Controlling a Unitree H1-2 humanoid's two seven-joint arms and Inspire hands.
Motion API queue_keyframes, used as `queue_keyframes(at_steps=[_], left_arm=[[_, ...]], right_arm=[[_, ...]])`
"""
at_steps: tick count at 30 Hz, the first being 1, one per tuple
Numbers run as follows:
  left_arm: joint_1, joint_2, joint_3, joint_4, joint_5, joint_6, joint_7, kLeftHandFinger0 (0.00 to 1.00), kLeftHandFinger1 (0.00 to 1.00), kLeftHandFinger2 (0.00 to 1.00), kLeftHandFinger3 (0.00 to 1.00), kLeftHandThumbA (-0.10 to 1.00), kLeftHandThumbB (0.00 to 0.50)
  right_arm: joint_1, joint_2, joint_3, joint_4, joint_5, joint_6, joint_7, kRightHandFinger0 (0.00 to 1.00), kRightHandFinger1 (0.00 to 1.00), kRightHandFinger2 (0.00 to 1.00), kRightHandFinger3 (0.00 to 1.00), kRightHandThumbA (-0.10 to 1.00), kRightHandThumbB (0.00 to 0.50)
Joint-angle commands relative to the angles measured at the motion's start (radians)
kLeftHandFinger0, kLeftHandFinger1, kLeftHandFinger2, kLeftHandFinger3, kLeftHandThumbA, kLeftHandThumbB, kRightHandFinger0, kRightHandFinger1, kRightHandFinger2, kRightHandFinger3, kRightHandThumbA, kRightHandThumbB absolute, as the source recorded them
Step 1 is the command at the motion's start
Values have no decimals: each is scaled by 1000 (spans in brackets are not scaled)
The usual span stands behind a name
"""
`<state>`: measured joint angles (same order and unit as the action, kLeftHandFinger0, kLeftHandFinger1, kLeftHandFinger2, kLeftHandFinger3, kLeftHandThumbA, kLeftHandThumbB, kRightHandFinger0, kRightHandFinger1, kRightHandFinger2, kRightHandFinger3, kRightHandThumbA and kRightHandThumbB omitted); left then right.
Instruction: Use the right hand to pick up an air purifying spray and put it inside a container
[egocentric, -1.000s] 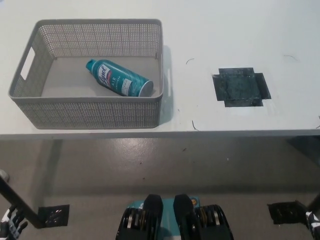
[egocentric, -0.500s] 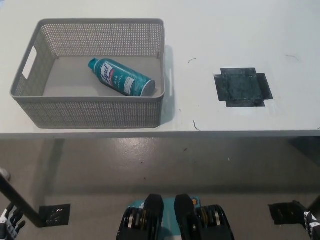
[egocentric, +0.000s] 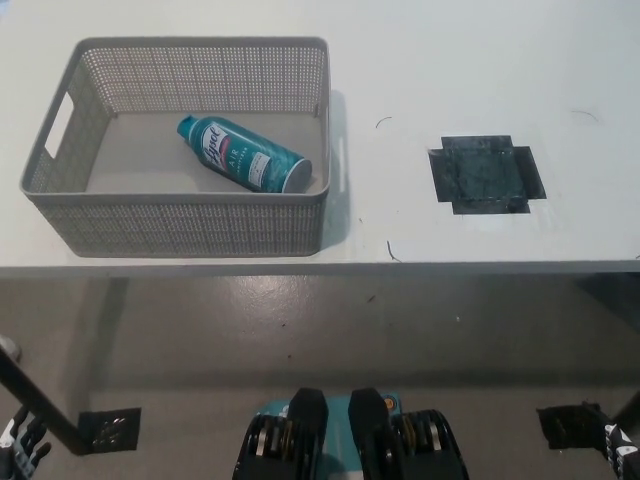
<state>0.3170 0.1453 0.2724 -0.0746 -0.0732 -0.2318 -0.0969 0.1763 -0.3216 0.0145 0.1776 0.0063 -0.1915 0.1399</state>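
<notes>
Spray can (egocentric: 243, 154): is lying on its side inside the grey basket (egocentric: 180, 226), tilted diagonally.
Basket: is standing on the white table (egocentric: 420, 60), left part.
Left hand (egocentric: 22, 442): is hanging low at bottom left; grip cannot tell.
Right hand (egocentric: 622, 448): is showing only at bottom right corner; grip cannot tell.
Dark patch (egocentric: 485, 174): is sitting on the table, well apart from the basket.

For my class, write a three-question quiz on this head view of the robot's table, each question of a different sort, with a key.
1. True or false: the spray can stands upright on the table.
2. The can lies inside: A) the grey basket B) the black patch C) the left robot hand
3. Fill in: the right robot hand shows at the picture's bottom ___ corner.

Key: 1 false; 2 A; 3 right.
</notes>
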Motion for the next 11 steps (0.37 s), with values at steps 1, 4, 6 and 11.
queue_keyframes(at_steps=[1, 4, 6, 11], left_arm=[[1, 18, 4, -17, -13, -31, 11, 1000, 1000, 1000, 1000, 1000, 445], [1, 18, 5, -18, -8, -29, 14, 1000, 1000, 1000, 1000, 1000, 443], [2, 19, 4, -19, -4, -27, 14, 1000, 1000, 1000, 1000, 1000, 451], [7, 15, 6, -22, -3, -23, 18, 1000, 1000, 1000, 1000, 1000, 454]], right_arm=[[-10, -7, -16, -17, 15, -42, 14, 1000, 1000, 1000, 1000, 1000, 391], [-11, -4, -19, -17, 27, -38, 18, 1000, 1000, 1000, 1000, 1000, 392], [-11, -4, -20, -13, 27, -49, 17, 1000, 1000, 1000, 1000, 1000, 393], [-8, -3, -20, -10, 25, -55, 18, 1000, 1000, 1000, 1000, 1000, 368]])
